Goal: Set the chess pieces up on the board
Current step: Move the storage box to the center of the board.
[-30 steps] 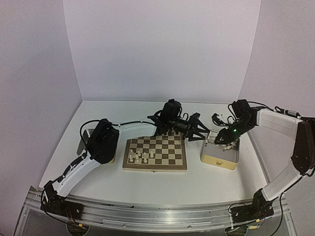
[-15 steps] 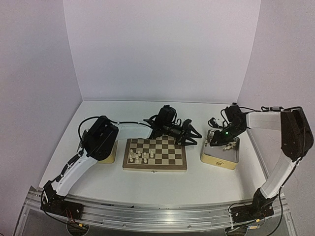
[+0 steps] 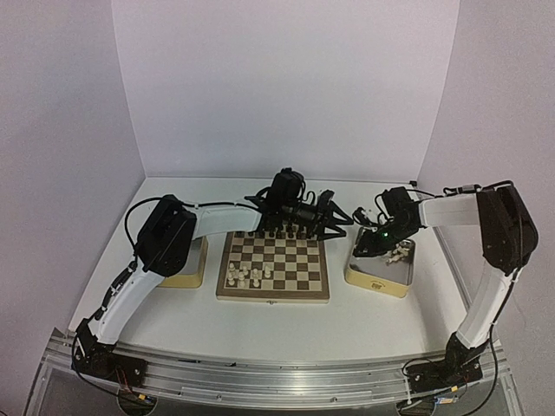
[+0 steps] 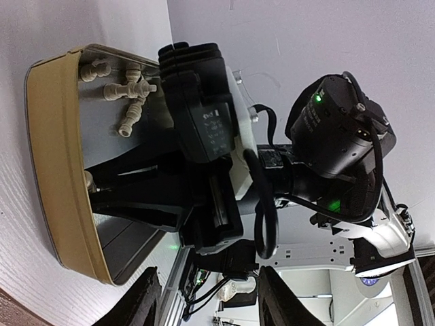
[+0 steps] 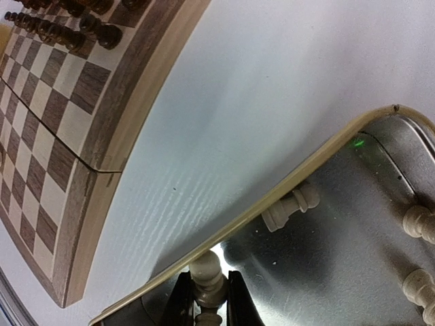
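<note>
Right gripper [image 5: 207, 302]: mine, clamped on a cream-white chess piece [image 5: 207, 272], low in the tin [image 5: 326, 265], hard against its wall.
Left gripper [image 4: 207, 285]: jaws apart and empty, by the board's 2 o'clock corner.
Board [image 3: 295, 269]: at 9 o'clock from the tin, dark pieces [image 3: 290, 230] along its 12 o'clock edge.
Rim risk: lifting could snag the piece on the lip and twist it free.
Arm risk: both wrists crowd one gap, so my swing boardward might clip the left one.

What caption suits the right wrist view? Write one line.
Right gripper shut on a cream chess piece inside the tin, the board off to the side.
</note>
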Robot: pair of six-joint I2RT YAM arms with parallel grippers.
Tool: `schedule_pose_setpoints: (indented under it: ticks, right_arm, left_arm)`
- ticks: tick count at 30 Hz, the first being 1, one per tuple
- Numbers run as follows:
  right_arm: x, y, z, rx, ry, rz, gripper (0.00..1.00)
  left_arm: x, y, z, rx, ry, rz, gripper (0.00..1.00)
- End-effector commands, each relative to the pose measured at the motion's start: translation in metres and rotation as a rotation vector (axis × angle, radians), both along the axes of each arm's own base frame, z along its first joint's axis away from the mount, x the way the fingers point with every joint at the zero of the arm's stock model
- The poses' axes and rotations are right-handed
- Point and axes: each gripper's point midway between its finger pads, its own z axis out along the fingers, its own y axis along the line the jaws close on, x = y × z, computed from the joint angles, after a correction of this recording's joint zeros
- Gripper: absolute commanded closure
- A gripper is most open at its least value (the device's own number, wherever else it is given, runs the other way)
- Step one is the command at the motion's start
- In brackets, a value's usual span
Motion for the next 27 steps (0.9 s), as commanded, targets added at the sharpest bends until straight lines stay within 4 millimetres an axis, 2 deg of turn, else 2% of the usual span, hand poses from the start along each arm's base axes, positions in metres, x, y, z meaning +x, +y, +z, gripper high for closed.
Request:
schedule_pose_setpoints:
  ticks: [1, 12, 20, 27]
  right_arm:
    - [0.004, 0.021, 0.018, 0.1, -0.026, 0.039, 1.0]
    - [-0.016, 0.043, 0.024, 0.18, 0.021, 0.087, 1.0]
    - [-0.029, 0.027, 0.038, 0.117, -0.053, 0.084, 1.0]
    - [-0.036, 0.02, 0.05, 0.095, -0.105, 0.089, 1.0]
  left_arm:
    - [0.004, 0.008, 0.041, -0.037, -0.058, 0.022, 0.52]
    - [0.01, 0.013, 0.034, -0.017, -0.048, 0.05, 0.52]
    - [0.011, 0.013, 0.027, 0.009, -0.043, 0.056, 0.53]
    - [-0.001, -0.001, 0.024, -0.01, -0.014, -0.012, 0.55]
